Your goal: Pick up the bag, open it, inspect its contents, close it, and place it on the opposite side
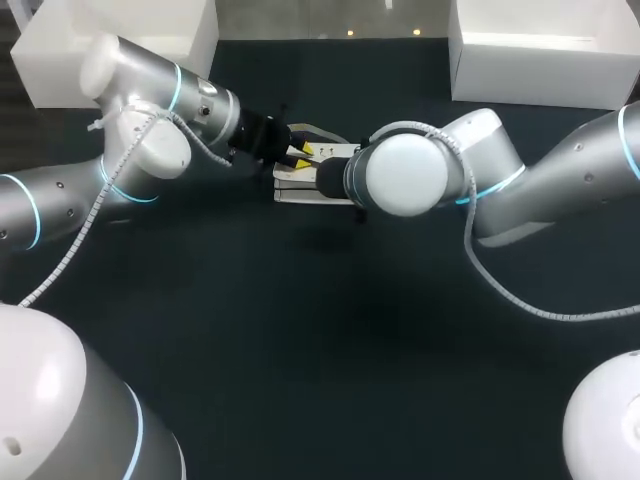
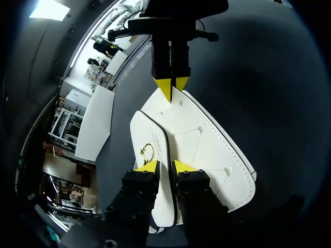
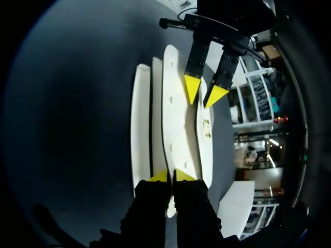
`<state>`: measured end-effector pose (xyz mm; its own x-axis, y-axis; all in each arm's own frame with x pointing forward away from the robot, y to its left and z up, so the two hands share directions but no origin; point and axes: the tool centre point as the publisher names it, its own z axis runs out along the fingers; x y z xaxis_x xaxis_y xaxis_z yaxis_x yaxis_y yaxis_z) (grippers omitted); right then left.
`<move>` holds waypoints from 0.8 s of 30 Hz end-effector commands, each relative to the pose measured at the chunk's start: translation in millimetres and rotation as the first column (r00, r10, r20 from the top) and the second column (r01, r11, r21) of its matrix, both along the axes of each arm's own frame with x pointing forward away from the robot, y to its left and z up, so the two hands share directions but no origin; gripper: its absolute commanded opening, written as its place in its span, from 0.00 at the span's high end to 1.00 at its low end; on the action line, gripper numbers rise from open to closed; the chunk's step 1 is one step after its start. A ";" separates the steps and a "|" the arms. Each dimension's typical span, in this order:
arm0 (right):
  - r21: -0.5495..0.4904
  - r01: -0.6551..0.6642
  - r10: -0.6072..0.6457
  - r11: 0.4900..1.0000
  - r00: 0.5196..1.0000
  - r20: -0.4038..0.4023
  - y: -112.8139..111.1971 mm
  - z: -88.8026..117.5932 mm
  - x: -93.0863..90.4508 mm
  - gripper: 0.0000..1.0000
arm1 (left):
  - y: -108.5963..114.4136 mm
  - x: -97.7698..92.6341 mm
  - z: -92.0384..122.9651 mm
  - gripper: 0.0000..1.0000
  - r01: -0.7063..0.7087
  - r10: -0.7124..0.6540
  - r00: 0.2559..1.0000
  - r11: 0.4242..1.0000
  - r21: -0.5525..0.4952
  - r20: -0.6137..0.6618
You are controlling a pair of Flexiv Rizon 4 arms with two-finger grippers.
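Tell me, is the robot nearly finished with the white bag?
Not nearly. Done: both grippers are at the white bag. In hand: the right gripper pinches one end of it, and the left gripper sits open around the edge of the flap. Left: the flap looks still down, so opening it, looking inside, closing it and putting it on the other side all remain.

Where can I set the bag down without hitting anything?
Free: the bare table in front of the bag, between left arm and right arm; also the strip behind it, between the left white box and right white box. Crowded only around the bag.
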<state>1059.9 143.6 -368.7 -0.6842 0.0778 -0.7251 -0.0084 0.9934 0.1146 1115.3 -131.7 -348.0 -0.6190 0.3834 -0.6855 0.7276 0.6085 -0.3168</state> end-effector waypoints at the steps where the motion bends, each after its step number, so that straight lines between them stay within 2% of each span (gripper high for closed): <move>1: 0.003 -0.001 0.001 1.000 1.000 0.006 0.5 -2.3 -0.1 1.00 | -3.9 0.0 -4.4 0.82 -0.014 0.014 1.000 1.000 -0.003 0.010; 9: 0.003 -0.001 0.001 1.000 1.000 0.006 0.5 -2.3 -0.1 1.00 | -5.7 7.5 -5.5 0.84 -0.056 0.056 0.998 0.998 -0.016 0.014; 10: 0.003 -0.001 0.001 1.000 1.000 0.006 0.5 -2.3 -0.1 1.00 | -6.0 8.6 -5.8 0.87 -0.069 0.069 0.997 0.998 -0.011 0.016; 12: 0.003 -0.001 0.001 1.000 1.000 0.006 0.5 -2.3 -0.1 1.00 | -6.4 11.2 -6.3 1.00 -0.089 0.089 0.996 0.996 -0.013 -0.004; 18: 0.003 -0.001 0.001 1.000 1.000 0.006 0.5 -2.3 -0.1 1.00 | -2.5 19.0 1.3 1.00 -0.127 0.123 0.988 0.991 -0.037 -0.097; 24: 0.003 -0.001 0.001 1.000 1.000 0.006 0.5 -2.3 -0.1 1.00 | 0.1 28.5 24.5 1.00 -0.127 0.115 0.972 0.991 -0.045 -0.203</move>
<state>1061.3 144.4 -367.5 -0.6830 0.0789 -0.7261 -0.0085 0.9932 0.1159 1131.4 -135.5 -335.0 -0.7596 0.2270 -0.6095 0.5741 0.6745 -0.4642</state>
